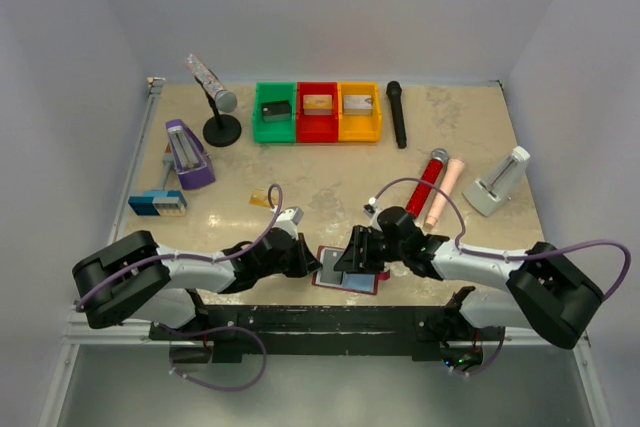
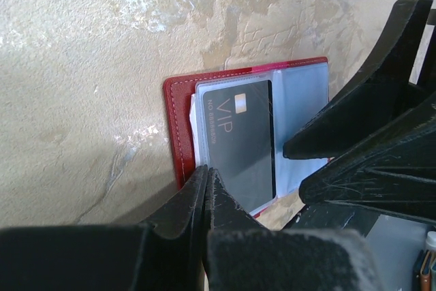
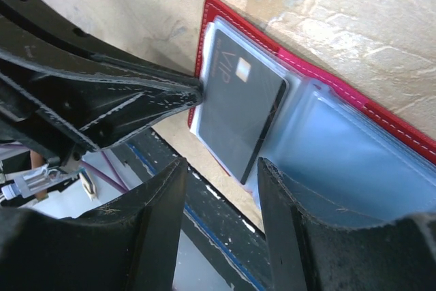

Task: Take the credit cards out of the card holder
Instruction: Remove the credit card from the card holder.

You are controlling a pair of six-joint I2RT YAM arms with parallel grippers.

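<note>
The wallet (image 2: 178,127) is lying open at the table's near edge, with a black card (image 2: 242,134) sitting in its clear pocket. The left gripper (image 2: 206,174), jaws pressed together, is nudging the card's edge. The right gripper (image 3: 221,168), jaws spread, is hovering over the card's end and crowding in close. A tan card (image 1: 264,197) is lying apart on the table.

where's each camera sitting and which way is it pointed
Top external: above and behind, looking down on the table; left arm, right arm and bases show.
Left wrist: on the left arm, facing the open card holder and black card; its shut left fingers show.
Right wrist: on the right arm, facing that card holder from the opposite side; its open right fingers show.
Shared: both wrist views show the black card and the other arm's fingers.
</note>
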